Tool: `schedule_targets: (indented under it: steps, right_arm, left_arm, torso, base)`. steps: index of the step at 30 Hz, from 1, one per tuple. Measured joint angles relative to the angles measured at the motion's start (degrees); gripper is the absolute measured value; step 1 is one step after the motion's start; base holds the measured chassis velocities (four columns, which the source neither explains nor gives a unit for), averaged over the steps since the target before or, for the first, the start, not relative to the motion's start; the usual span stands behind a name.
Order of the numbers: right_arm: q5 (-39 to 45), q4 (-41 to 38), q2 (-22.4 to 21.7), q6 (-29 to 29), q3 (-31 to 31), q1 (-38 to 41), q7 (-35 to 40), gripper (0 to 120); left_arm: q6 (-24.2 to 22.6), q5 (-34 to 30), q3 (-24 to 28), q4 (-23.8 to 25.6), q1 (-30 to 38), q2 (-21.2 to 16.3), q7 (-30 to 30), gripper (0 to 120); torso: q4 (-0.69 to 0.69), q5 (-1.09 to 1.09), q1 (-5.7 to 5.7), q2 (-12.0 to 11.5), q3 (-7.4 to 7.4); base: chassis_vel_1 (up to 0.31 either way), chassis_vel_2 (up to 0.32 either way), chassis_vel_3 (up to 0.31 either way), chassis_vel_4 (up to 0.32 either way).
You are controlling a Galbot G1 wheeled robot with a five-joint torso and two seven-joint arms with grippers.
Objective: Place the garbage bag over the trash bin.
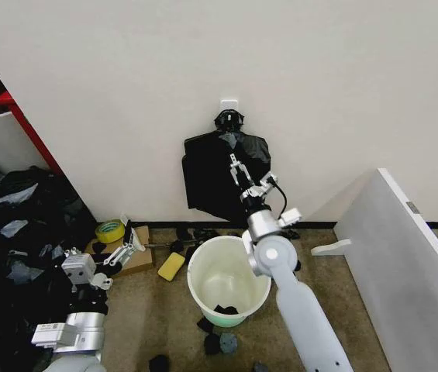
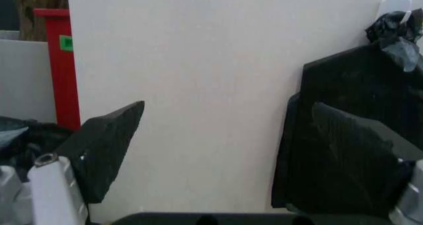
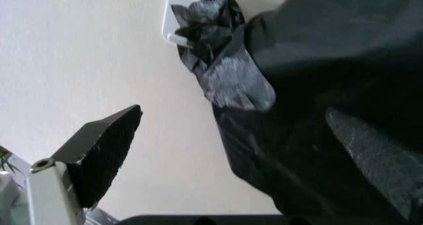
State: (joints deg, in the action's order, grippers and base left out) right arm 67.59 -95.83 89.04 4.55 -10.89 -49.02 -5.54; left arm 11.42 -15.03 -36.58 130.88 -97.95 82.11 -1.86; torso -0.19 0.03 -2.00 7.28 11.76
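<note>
In the head view you had one trash bin [image 1: 229,277], white and round, standing on the floor before the wall, with a few black scraps lying in its bottom and several more on the floor around its base. One bundle of black bags [image 1: 222,174] hung flat against the wall from a single white hook [image 1: 229,104], its narrow gathered top caught on that hook. Your right gripper [image 1: 250,180] was raised in front of the lower part of that bundle, above the far rim of the bin, its two fingers spread apart and holding nothing. Your left gripper [image 1: 122,253] sat low at the left of the picture, near one roll of yellow tape [image 1: 111,230] and one yellow sponge [image 1: 171,266], fingers likewise apart and empty. One white board [image 1: 405,271] leaned at the right. In the left wrist view you saw two dark finger pads [image 2: 109,145] set wide apart, with the pale wall between them, the hanging bundle [image 2: 343,136] behind the farther pad, and one red post [image 2: 63,71] at the side. In the right wrist view the two pads [image 3: 109,153] were again wide apart: one stood clear against the wall, the other lay over the black plastic [image 3: 330,86], though you could not tell whether it touched. The knotted top [image 3: 208,14] hung from the hook's white plate [image 3: 173,17].
</note>
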Motion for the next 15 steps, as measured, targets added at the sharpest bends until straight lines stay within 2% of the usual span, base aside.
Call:
schedule_targets:
  steps: [3,7,15]
  right_arm:
    - [0.08,2.15,1.07,0.51,-0.65,1.73,-1.51,100]
    - [0.59,3.9,1.87,0.99,-1.46,3.38,-3.18,93]
    - [0.15,4.11,3.07,0.98,-1.64,3.43,-5.09,61]
  left_arm:
    - [0.0,0.05,-0.04,0.0,-0.06,0.14,-0.04,100]
    - [0.0,0.15,-0.05,0.03,-0.11,0.26,-0.07,100]
    - [0.0,0.68,0.32,-0.41,-0.02,0.8,-0.09,100]
  torso:
    - [0.0,0.01,0.0,0.0,0.0]
    - [0.0,0.01,0.0,0.0,0.0]
    - [0.0,0.01,0.01,0.0,0.0]
  base:
    - [0.0,0.0,0.0,0.0]
    - [0.0,0.0,0.0,0.0]
    - [0.0,0.0,0.0,0.0]
